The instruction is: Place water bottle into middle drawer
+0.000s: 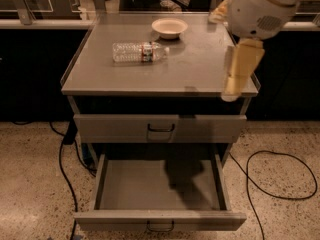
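Note:
The water bottle [139,52] lies on its side on the grey cabinet top [195,69], left of centre, cap pointing right. Nothing holds it. The middle drawer [160,220] is pulled out wide below, and its grey inside is bare apart from the arm's shadow. My gripper [238,73] hangs cream-coloured from the white arm [260,9] over the top's right edge. It is well to the right of the bottle and apart from it.
A shallow cream bowl [169,27] stands at the back of the top, just behind the bottle. The grey drawer front [160,128] above the open one is shut. Black cables [280,179] loop on the speckled floor on both sides. Glass-fronted counters stand behind.

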`<state>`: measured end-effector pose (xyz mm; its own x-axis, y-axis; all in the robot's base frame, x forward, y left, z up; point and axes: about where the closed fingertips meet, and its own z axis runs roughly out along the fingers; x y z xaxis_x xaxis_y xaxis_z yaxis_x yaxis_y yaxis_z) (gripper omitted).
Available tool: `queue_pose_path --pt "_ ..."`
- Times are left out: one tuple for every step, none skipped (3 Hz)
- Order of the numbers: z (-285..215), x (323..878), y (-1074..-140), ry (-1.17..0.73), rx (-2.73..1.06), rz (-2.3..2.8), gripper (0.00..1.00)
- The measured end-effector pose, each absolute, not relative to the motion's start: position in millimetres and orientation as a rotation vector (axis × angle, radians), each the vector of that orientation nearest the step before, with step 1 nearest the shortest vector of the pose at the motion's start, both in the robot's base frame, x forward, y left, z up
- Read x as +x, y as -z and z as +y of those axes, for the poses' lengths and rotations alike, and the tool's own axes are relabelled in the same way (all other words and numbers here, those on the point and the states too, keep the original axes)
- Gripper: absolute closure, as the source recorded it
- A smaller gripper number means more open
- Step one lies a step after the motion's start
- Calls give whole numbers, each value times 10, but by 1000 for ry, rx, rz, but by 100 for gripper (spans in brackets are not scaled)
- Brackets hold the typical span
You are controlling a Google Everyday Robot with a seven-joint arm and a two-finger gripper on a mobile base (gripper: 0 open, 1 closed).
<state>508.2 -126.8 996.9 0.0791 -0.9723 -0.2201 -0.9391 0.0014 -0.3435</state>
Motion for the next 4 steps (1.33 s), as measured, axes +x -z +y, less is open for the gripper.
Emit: queue_pose_path --pt "-886 5327 -10043 118 -2016 1828 0" --pt "-886 5327 -10043 118 -2016 1828 0" --pt "-787 5512 -10047 117 -2032 1804 0" --pt "-626 5832 -10032 111 -2059 1782 0"
